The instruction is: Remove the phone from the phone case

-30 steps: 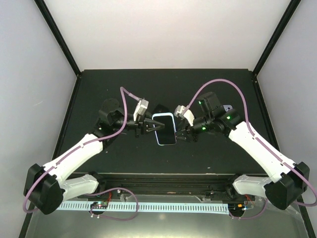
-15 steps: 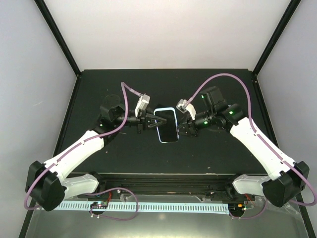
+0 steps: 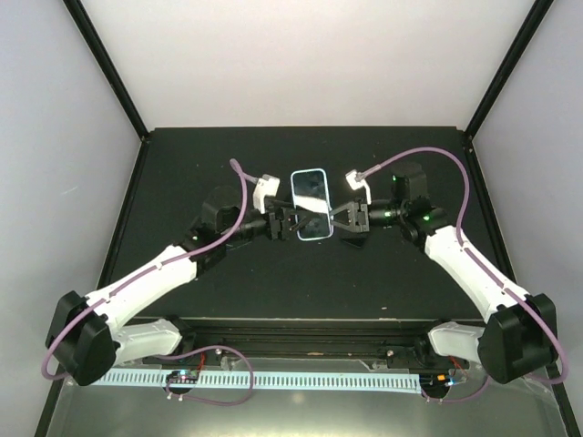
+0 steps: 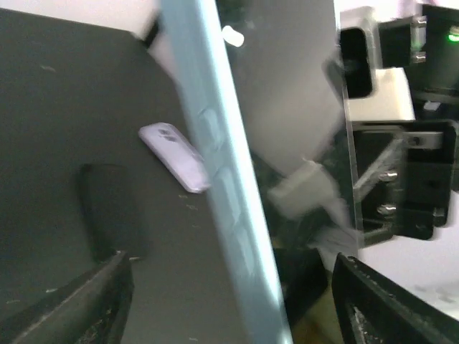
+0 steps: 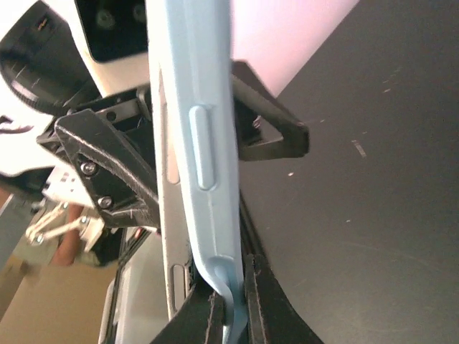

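Above the black table, between white walls, the right gripper pinched the case lip. The left gripper straddled the phone, grip unclear.

Pale blue phone case, black table

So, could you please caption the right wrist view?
Right end effector pinches the blue case, its lip off the phone.

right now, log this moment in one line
black-screen phone in pale blue case: held above black table | right fingers: pinching case lip | left fingers: straddling phone, grip unclear
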`<control>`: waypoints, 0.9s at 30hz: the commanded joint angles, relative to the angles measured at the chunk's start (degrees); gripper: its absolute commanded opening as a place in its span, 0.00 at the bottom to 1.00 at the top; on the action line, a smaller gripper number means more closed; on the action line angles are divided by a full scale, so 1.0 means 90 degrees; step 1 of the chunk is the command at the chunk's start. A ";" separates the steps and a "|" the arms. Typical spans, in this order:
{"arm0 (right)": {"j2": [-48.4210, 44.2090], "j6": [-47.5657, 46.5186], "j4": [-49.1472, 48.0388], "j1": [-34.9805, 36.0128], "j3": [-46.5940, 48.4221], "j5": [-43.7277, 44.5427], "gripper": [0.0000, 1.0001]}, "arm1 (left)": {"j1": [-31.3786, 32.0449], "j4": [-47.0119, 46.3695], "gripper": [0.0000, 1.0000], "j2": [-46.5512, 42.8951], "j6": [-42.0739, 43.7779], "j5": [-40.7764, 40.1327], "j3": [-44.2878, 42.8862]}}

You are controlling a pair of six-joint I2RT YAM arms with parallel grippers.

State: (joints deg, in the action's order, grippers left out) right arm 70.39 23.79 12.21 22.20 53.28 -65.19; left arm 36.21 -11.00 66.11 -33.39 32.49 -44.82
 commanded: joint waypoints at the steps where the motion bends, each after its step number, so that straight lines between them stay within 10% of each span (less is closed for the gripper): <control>1: 0.0021 0.0598 -0.0821 -0.0288 0.0038 0.0477 0.01 | 0.0041 0.0846 0.82 -0.0381 0.0073 -0.2383 -0.0015; 13: 0.0897 0.1023 -0.0793 -0.0308 -0.1065 0.3410 0.01 | 0.0687 0.0450 0.72 -0.1006 0.0343 -0.3382 0.1141; 27: 0.2551 0.1300 -0.0107 0.0299 -0.0534 0.3946 0.01 | 0.2384 0.1635 0.79 0.1813 0.0447 -0.5839 -0.0379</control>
State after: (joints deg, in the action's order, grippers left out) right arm 92.92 34.06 11.64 23.24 45.39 -31.53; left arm 56.80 2.17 79.05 -30.59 -14.55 -43.83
